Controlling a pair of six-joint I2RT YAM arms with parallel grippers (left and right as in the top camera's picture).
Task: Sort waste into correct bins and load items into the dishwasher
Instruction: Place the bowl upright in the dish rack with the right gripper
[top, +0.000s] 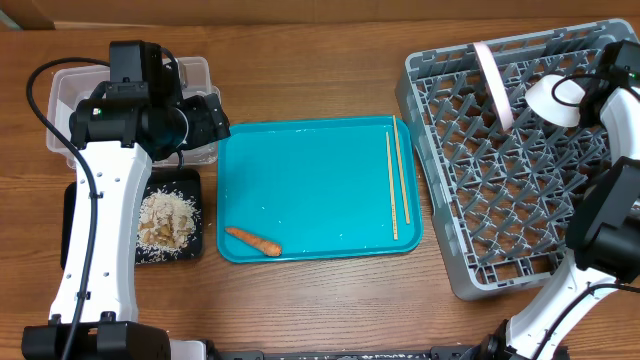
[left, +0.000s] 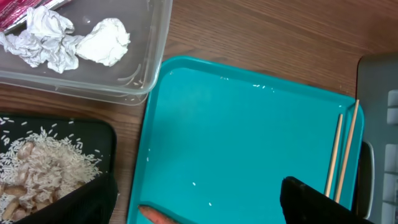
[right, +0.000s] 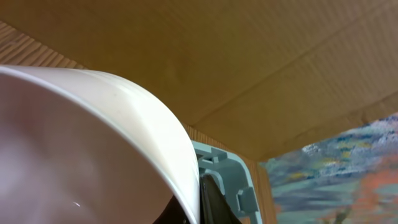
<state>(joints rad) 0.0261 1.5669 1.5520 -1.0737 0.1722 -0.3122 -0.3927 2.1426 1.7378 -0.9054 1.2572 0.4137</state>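
Note:
My left gripper (top: 205, 118) (left: 199, 208) is open and empty, hovering over the left end of the teal tray (left: 249, 137), beside the clear tub (top: 60, 85). The tub holds crumpled white tissue (left: 62, 37) and a red wrapper (left: 18, 12). An orange carrot piece (top: 253, 241) (left: 155, 216) lies at the teal tray's front left. Chopsticks (top: 395, 185) (left: 342, 149) lie along its right edge. The black tray (top: 70, 215) holds beige food scraps (top: 168, 220) (left: 43, 174). My right gripper (top: 590, 90) (right: 202, 208) is shut on a white bowl's (top: 553, 100) (right: 93, 143) rim, over the grey dish rack's (top: 500, 190) (right: 230, 174) far right corner.
A white plate (top: 492, 85) stands on edge in the back of the rack. The teal tray (top: 310, 180) lies between the bins and the rack. A cardboard wall (right: 249, 56) is behind the rack. Bare wooden table (top: 330, 300) runs along the front.

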